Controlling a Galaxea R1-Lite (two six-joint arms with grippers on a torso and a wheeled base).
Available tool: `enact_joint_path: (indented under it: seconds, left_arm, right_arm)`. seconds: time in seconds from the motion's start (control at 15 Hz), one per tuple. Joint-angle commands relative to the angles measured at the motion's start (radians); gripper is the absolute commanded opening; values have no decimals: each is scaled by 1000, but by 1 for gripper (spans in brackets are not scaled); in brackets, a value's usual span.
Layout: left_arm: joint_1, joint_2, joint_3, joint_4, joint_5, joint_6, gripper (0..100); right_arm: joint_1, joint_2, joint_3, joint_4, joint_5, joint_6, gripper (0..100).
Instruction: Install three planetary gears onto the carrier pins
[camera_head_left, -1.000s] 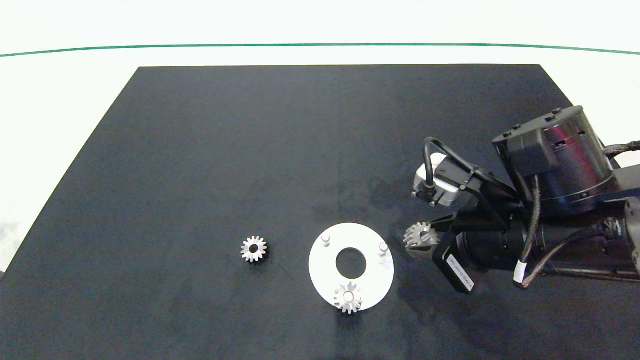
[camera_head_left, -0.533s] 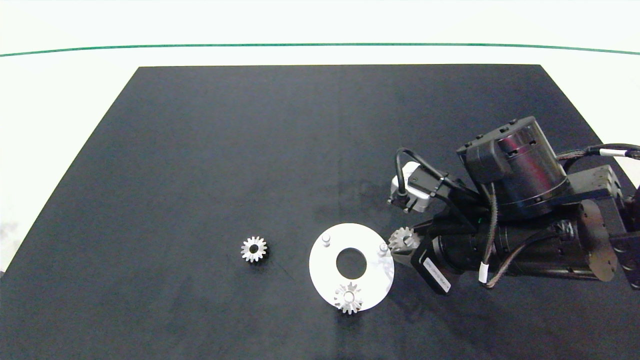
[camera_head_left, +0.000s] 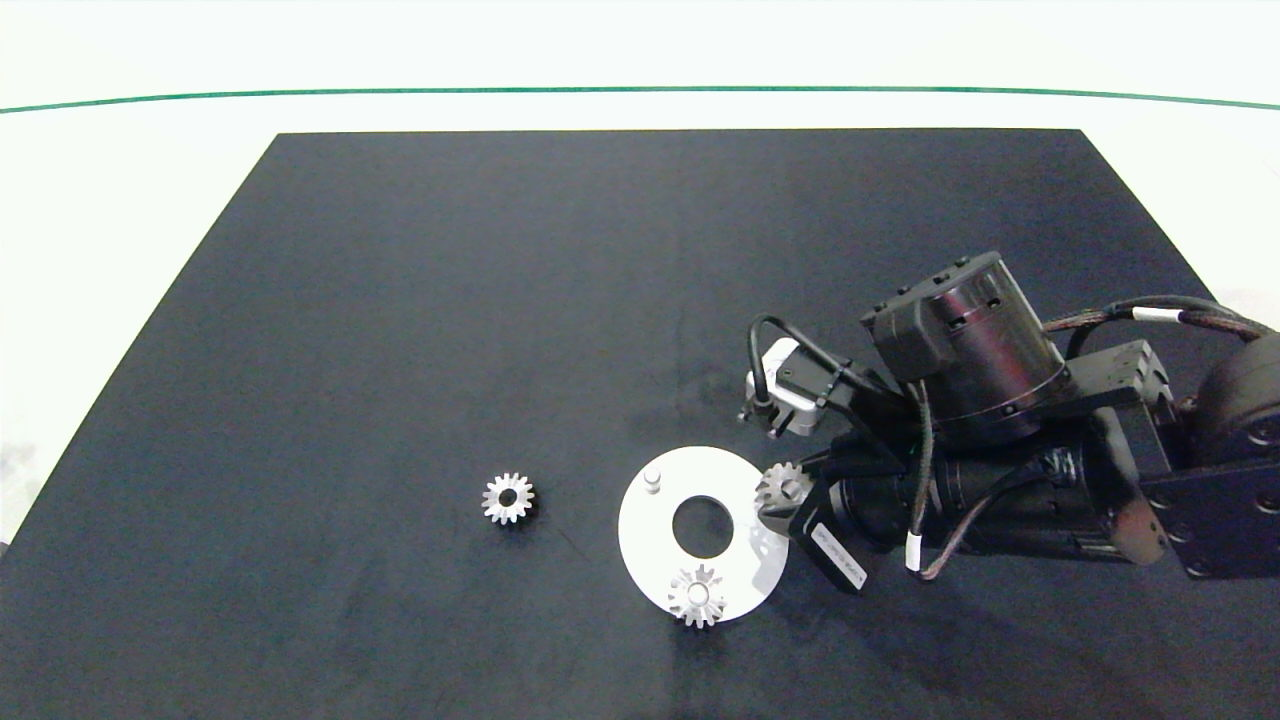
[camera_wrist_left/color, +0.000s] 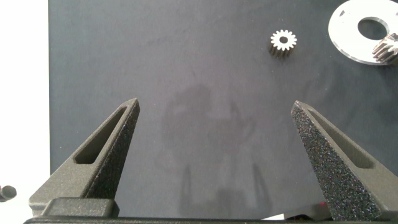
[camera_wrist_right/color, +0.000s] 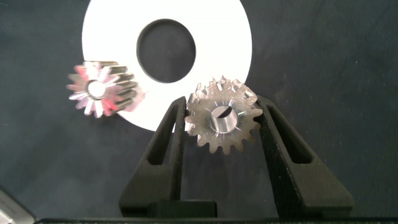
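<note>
The right pincer (camera_head_left: 783, 497) grips a gear (camera_head_left: 783, 486) over the disc (camera_head_left: 650, 530) at three o'clock, seemingly above the hidden pin.

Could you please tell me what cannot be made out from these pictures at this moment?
- Head view: the right-hand whitish peg of the flat white ring-shaped disc is hidden under the small silver spur gear held in the right gripper.
- Right wrist view: whether that gear's hole sits over a peg; no peg shows.
- Left wrist view: the disc is cut off by the picture's edge. The left gripper hangs open, elsewhere.
</note>
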Motion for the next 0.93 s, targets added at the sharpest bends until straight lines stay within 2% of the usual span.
enact_joint_path:
  seconds: [0.07, 0.93]
  left_arm:
    - [-1, 0, -2, 1, -1, 1, 100]
    - [-2, 2, -3, 1, -2, 0, 100]
  right_arm:
    - [-3, 13, -2, 1, -5, -2, 10]
    - [-5, 60, -35, 0, -5, 1, 10]
